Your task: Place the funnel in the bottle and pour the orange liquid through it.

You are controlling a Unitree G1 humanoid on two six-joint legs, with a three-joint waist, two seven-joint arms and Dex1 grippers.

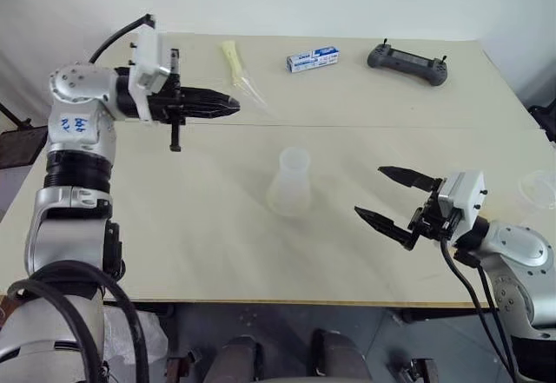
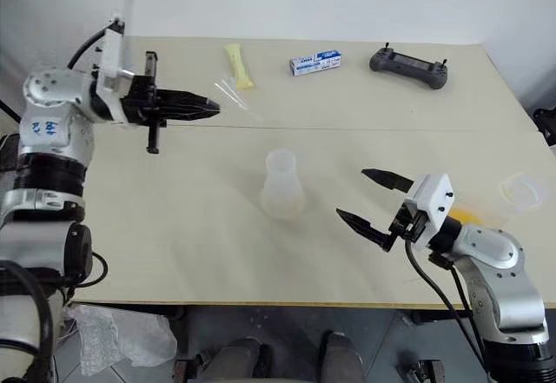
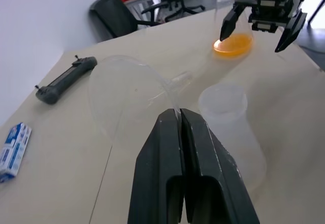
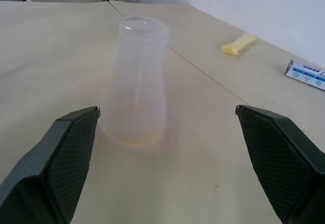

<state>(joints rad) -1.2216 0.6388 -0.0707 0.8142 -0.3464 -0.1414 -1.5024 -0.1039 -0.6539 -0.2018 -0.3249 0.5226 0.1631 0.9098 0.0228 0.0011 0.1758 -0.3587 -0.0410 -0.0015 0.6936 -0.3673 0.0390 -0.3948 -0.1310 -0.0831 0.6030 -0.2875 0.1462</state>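
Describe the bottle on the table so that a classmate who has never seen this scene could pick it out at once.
Start at the cream table and look to its middle, between the left gripper and the open right gripper. There the bottle stands upright and alone. Unlike the flat blue and white box and the dark controller at the far edge, it is clear plastic with a wide base tapering to a round open neck.

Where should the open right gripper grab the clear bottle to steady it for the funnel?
Probably around the tapering body below the neck of the bottle, coming level from the robot's right, where the right gripper already faces it, open. That leaves the rim free for the funnel, held by the left gripper.
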